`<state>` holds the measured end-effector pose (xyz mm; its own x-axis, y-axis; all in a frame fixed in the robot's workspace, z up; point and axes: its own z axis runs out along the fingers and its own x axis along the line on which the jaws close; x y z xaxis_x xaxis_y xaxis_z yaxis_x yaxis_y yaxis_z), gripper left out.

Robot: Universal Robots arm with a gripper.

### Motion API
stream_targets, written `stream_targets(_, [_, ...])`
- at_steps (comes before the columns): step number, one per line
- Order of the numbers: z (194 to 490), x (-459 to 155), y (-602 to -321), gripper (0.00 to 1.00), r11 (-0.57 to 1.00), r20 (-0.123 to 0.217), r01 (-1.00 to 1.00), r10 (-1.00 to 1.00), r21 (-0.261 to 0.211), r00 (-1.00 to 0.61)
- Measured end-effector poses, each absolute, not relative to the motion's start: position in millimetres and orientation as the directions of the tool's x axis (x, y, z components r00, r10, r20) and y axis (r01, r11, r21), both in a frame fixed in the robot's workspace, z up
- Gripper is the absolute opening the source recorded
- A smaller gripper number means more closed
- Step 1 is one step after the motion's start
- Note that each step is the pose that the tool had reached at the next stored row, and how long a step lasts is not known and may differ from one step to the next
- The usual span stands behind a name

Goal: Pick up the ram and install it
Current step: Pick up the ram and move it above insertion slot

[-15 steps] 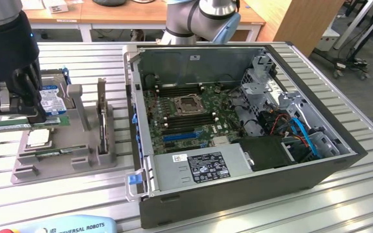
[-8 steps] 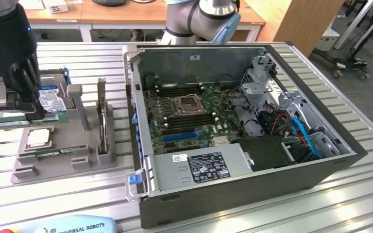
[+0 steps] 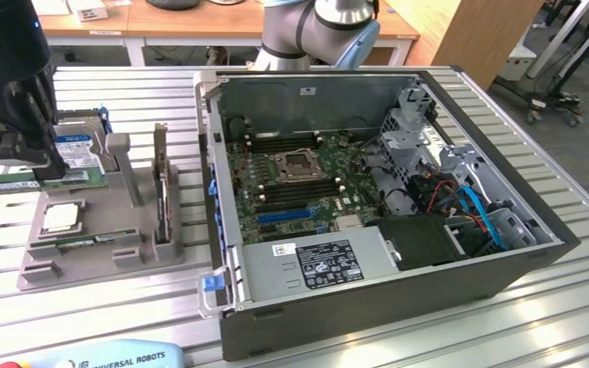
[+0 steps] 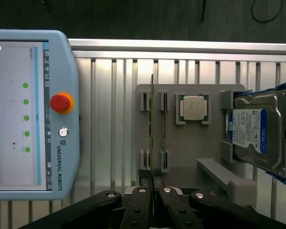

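- My claw point(image 4: 152, 185) is pressed together on the ram point(image 4: 152, 129), a long, thin green circuit-board stick. In the wrist view I see the stick edge-on, pinched between my two black fingers point(image 4: 139, 200).
- In the exterior view I hang at that view's left, and the ram lies level beneath me, above the grey moulded plastic holder point(image 4: 190, 160).
- The ram is over the slotted side of that holder. Just beside it, a second thin dark stick point(image 4: 164, 129) stands in the neighbouring slot pair.
- A square silver processor chip point(image 4: 193, 108) sits in its recess in the same holder. Past that, a silver hard drive with a blue label point(image 4: 255, 133) stands in its bracket.
- The open dark-grey computer case point(image 3: 376, 307) lies on its side, well apart from the ram towards the exterior view's right. The large green motherboard point(image 3: 294, 180) is exposed inside it.
- A pale-blue teach pendant with a red button point(image 4: 62, 102) rests on the ribbed aluminium table point(image 4: 107, 119) near the holder.
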<state>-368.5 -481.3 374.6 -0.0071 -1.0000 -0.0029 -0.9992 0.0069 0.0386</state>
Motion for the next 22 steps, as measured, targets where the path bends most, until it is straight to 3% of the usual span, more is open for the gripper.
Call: stream_targets(22, [409.3, -368.5, -481.3, 0.11, 0.007, -0.003, -0.999, -1.0, 0.038, -0.007])
